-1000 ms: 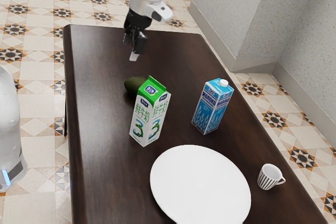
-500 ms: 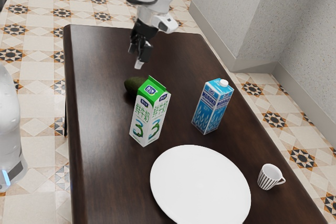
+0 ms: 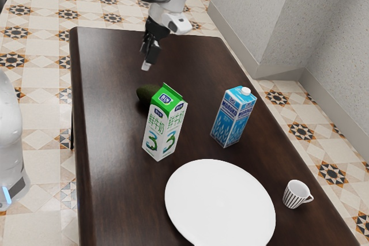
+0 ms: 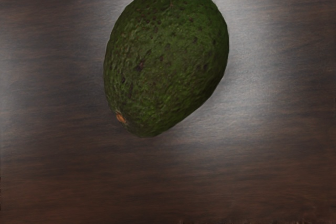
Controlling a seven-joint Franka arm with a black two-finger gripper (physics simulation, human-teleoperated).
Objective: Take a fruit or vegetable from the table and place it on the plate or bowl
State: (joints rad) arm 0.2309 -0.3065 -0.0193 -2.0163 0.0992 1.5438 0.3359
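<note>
A dark green avocado [image 3: 146, 92] lies on the dark wooden table [image 3: 109, 142], partly hidden behind a green-and-white carton [image 3: 165, 123]. In the wrist view the avocado [image 4: 165, 59] sits whole, directly under my hand, with bare wood around it. My gripper [image 3: 148, 61] hangs in the air above the table, a little beyond the avocado toward the table's far end, open and holding nothing. A large white plate [image 3: 219, 203] rests near the table's front edge with nothing on it.
A blue-and-white carton [image 3: 233, 116] stands upright to the exterior view's right of the green one. A striped cup [image 3: 296, 193] sits beside the plate at the front right. Grey walls close off the right side beyond the table.
My hand has come down and nearer to the avocado over the last second, then shifted slightly to the exterior view's left while turning about its axis. Nothing on the table has moved.
</note>
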